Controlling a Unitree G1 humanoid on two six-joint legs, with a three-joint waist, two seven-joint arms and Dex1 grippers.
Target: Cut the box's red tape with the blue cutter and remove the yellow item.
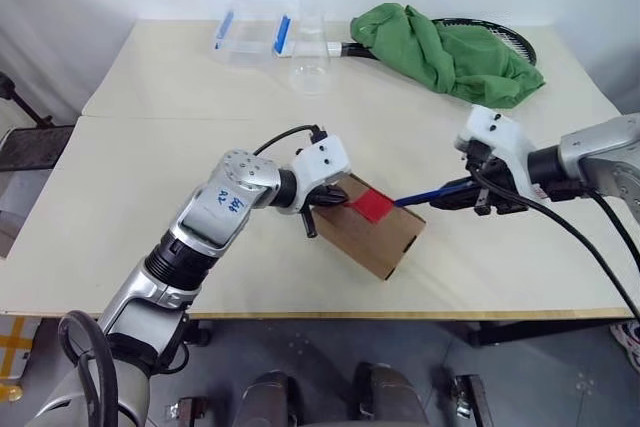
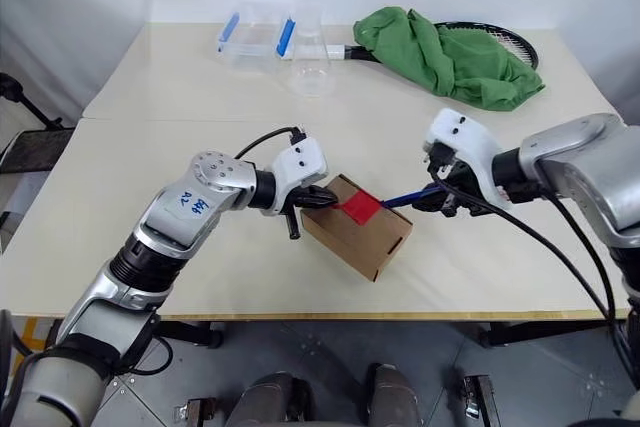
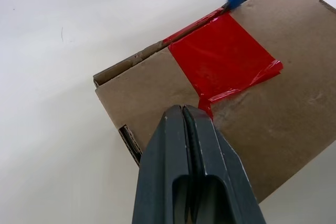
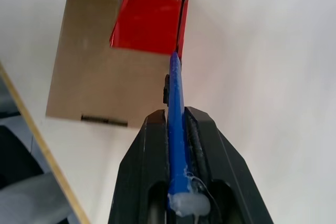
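So the box [image 1: 372,230] sits near the front edge of the table [image 1: 150,167], roughly in the middle, lying at an angle. The red tape [image 1: 372,205] is stuck across its top, running over the edge on the far side, and one loose corner of it is lifted. The left gripper [image 3: 190,115] has its fingers clenched together right at the near end of the tape, pressing on the top of the box. On the other side of the box, the right gripper [image 4: 177,116] is clamped on the blue cutter [image 4: 176,124], and the cutter's tip touches the tape right where it folds over the box's far edge.

Further back from the box there's a clear container with blue clips [image 1: 251,32], a clear cup [image 1: 310,52] just beside it, and a green cloth [image 1: 445,52] bunched up over a racket [image 1: 505,39].
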